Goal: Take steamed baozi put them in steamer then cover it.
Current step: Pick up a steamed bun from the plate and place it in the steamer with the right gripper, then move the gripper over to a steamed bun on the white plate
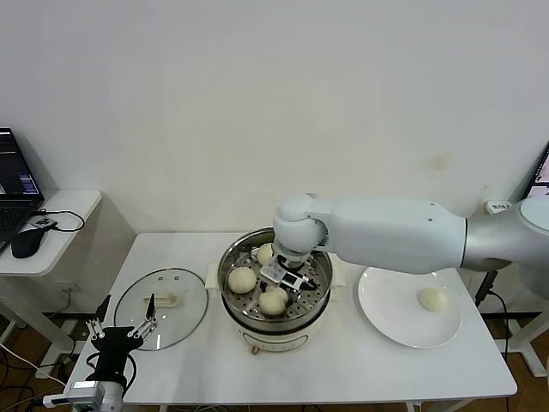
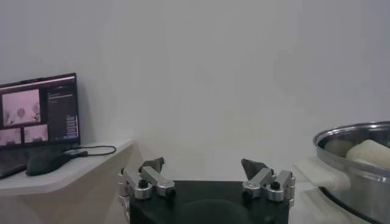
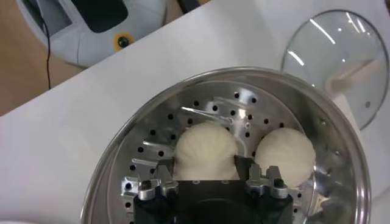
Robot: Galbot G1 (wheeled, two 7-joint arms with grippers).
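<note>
1. Small white side desk (image 1: 73, 206), far left: black laptop (image 1: 15, 184) and black mouse (image 1: 27, 243) w/ cable on it.

2. Left end effector (image 1: 123, 324), held well above front-left corner of white counter (image 1: 189, 360): fingers spread wide, nothing between them; parked just in front of item 3. Left wrist view shows same two fingertips well apart (image 2: 204, 173), nothing gripped.

3. Round clear glass lid w/ cream handle (image 1: 161, 306): lying flat on counter, left of steamer, apart from it. Also seen in right wrist view (image 3: 341, 55).

4. Round shiny stainless-steel steamer on cream-white electric base (image 1: 232, 257), centre of counter. Perforated tray inside (image 3: 158, 137). Uncovered.

5. Small round cream-white steamed baozi, in steamer: three visible in head view, one at left side of tray (image 1: 242, 279), one at back (image 1: 266, 253), partly hidden by arm, one at front (image 1: 274, 300). Right wrist view shows two side by side, close together (image 3: 206, 151) (image 3: 284, 155).

6. Right end effector (image 1: 292, 276), reached down into steamer from the right, over tray: fingers partly apart, standing either side of front baozi. Cannot tell if pads touch the bun; bun sits on tray.

7. Flat round white plate (image 1: 386, 322), right of steamer, near it: one baozi (image 1: 433, 299) on it, toward its right half.
</note>
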